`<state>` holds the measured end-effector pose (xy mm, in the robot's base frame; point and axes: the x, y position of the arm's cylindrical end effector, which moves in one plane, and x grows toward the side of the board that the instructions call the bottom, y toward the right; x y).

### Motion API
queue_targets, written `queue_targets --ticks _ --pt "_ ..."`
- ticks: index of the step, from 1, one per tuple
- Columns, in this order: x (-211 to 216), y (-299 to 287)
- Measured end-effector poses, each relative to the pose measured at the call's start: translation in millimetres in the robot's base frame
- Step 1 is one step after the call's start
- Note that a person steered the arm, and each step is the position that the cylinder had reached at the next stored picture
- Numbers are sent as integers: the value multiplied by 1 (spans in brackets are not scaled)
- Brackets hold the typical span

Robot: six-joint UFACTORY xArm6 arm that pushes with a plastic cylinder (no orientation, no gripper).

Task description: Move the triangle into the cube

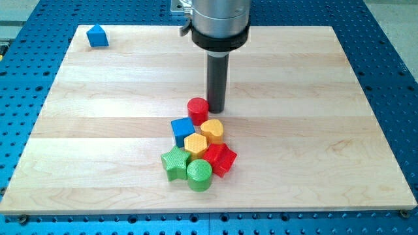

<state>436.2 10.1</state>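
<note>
A blue triangle block (97, 36) lies near the board's top left corner, far from the other blocks. A blue cube (182, 130) sits in a cluster near the view's bottom centre. My tip (216, 108) rests on the board just right of a red cylinder (198, 109), above and right of the cube. The tip is far from the triangle.
The cluster also holds a yellow heart (212, 129), a yellow hexagon (196, 144), a red star (220, 158), a green star (175, 162) and a green cylinder (199, 175). The wooden board (313, 130) sits on a blue perforated table (398, 65).
</note>
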Motion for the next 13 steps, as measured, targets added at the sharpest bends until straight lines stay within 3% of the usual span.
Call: queue_targets --ticks 1,2,3,4,5,6,7,9,10,11,12,13 --pt "-40 -13" --pt "-30 -55" --pt "10 -34" --pt "-6 -88" --pt "-65 -207" --pt "-168 -259" --pt "-243 -291" --pt "-244 -276" --pt "-196 -211" --pt "-107 -179" --pt "-140 -263" --pt "-214 -247"
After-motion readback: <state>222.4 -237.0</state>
